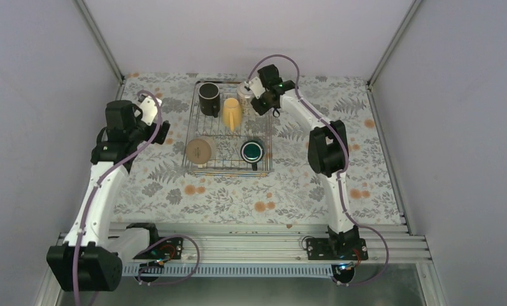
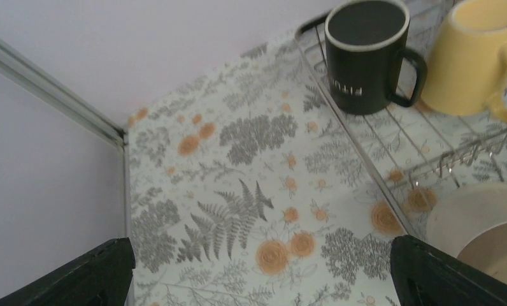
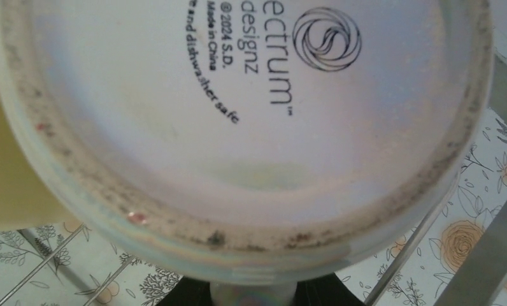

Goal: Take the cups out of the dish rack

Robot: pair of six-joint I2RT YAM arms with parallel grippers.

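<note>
Pale mug [image 3: 238, 127], stamped underside (grimy rim)

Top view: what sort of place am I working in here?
Probably an enclosed robot test booth, not a kitchen: plain walls on metal framing, an aluminium mounting rail, a dish rack on a floral cloth.

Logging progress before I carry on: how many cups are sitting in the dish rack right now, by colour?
Black cup: 1
Yellow cup: 1
Cream cup: 1
Dark green cup: 1
Pale whitish cup: 1
Total: 5, all in the dish rack
</note>
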